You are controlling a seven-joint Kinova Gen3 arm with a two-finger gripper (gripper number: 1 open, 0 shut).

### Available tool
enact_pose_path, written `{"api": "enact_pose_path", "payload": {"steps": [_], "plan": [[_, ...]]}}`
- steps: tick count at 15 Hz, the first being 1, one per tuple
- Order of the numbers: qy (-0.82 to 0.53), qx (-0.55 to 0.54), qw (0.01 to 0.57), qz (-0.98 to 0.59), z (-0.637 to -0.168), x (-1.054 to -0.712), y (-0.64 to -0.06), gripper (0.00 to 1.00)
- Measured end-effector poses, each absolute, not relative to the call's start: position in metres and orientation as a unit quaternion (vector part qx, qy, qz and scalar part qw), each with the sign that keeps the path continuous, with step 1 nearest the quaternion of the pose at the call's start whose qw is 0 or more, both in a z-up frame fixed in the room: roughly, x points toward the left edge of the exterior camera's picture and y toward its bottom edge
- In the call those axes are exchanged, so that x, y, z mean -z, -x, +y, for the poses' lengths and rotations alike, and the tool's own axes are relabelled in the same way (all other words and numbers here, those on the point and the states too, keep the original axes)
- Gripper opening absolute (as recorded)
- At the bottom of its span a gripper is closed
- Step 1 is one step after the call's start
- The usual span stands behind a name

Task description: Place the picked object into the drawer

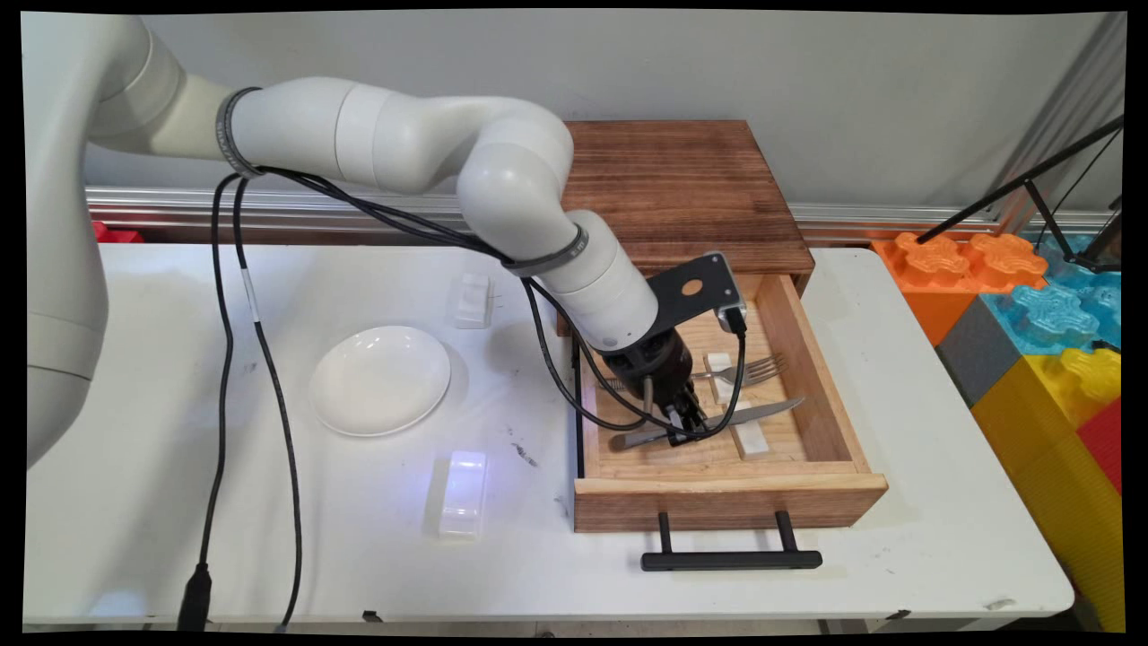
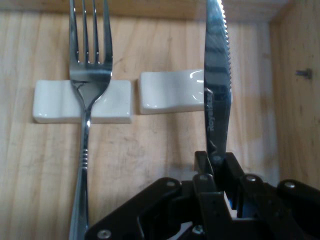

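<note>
- Handle [image 1: 731, 560] of drawer sits nearest the camera, black bar jutting past the drawer front.
- Worktop [image 1: 897, 556] carries a wooden box [image 1: 682, 193] with its drawer [image 1: 728, 502] pulled fully open.
- Plate [image 1: 379, 379] sits empty, left of the drawer; two white rests [image 1: 462, 492] [image 1: 473, 300] lie near it on the worktop.
- Drawer holds: fork [image 2: 86, 125] on one white rest [image 2: 50, 102], knife [image 2: 216, 85] held over a second rest [image 2: 170, 91], side by side.
- Tool [image 2: 218, 172] is down in the drawer, fingers closed tight on the knife where its handle meets the blade; blade points away from the tool.
- Risk, my judgement: thin grip near the middle, so the knife could pivot or slip if lifted fast.
- Risk: blade lies close to the drawer's side wall and could catch it, or drag its rest along.
- Cables hang near the drawer's left edge, might snag.
</note>
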State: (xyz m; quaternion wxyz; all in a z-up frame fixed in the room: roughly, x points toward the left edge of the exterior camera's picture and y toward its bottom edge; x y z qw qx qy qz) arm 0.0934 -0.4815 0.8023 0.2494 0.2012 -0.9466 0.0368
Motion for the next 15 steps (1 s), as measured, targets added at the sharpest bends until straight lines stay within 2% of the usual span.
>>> {"api": "enact_pose_path", "payload": {"steps": [12, 13, 15], "plan": [[-0.203, -0.035, 0.256, -0.945, -0.486, -0.784, -0.090, 0.00], [-0.202, -0.035, 0.256, -0.945, -0.486, -0.784, -0.091, 1.00], [-0.199, -0.036, 0.257, -0.945, -0.486, -0.784, -0.091, 1.00]]}}
